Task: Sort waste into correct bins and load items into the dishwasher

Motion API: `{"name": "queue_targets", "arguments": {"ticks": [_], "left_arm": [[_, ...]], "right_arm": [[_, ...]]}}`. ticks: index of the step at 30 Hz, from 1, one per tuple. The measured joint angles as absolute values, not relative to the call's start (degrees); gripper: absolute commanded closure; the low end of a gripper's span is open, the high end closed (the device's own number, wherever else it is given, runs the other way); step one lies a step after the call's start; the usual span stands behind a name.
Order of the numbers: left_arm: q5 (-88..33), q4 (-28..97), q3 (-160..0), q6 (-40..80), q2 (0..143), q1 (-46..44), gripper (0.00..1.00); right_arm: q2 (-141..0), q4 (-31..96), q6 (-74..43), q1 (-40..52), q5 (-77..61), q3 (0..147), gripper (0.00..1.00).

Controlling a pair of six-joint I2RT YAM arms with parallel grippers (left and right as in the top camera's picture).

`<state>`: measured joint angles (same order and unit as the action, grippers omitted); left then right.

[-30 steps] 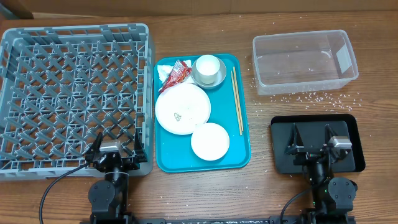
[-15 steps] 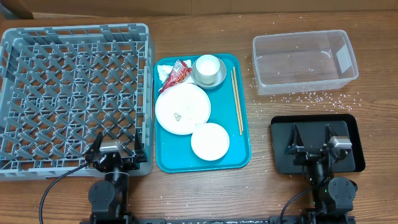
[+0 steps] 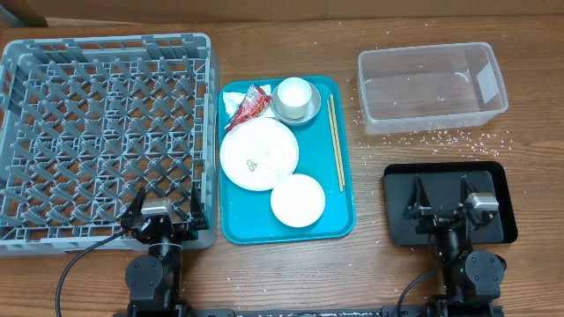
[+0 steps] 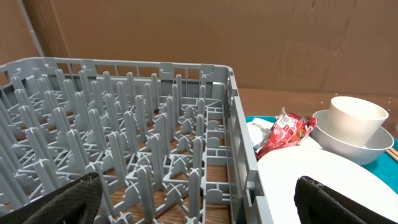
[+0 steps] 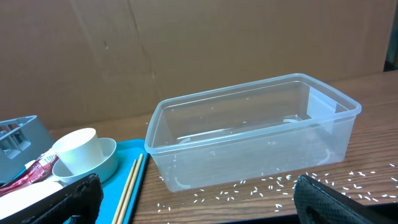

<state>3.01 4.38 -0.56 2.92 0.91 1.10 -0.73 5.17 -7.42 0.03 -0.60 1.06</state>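
Sorting has not begun: the wrapper (image 3: 253, 100), napkin (image 3: 231, 103), dinner plate (image 3: 258, 152), shallow bowl (image 3: 297, 200) and the cup (image 3: 294, 92) in its grey bowl (image 3: 309, 111) all lie on the teal tray (image 3: 348, 176). The dish rack (image 3: 106, 132) holds nothing. The left gripper (image 3: 166, 196) and right gripper (image 3: 441, 192) hover at the near edge of the desk (image 3: 282, 273), fingers spread and empty. The next move is probably a reach for the wrapper.

Both arms sit folded low and well apart (wrists pointing straight forward). The left gripper (image 3: 167, 195) and the right gripper (image 3: 441, 192) have their jaws spread wide, with nothing between them.
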Motion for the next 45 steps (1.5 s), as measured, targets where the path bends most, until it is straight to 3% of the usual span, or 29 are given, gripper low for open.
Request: {"name": "queue_targets", "arguments": {"ticks": [34,37,45], "left_arm": [[2.98,3.79,-0.51,2.96,0.91,1.1,0.0],[0.84,-1.34,-0.47,4.36,0.91,1.1,0.0],[-10.96,-34.33,-0.45,6.92,0.82,1.1,0.0]], "right_arm": [[-0.73,5.17,-7.42,0.03,-0.6,1.06,0.0],[-0.73,5.17,-7.44,0.03,-0.62,1.06,0.0],[-0.73,5.15,-7.42,0.03,-0.6,1.06,0.0]]}}
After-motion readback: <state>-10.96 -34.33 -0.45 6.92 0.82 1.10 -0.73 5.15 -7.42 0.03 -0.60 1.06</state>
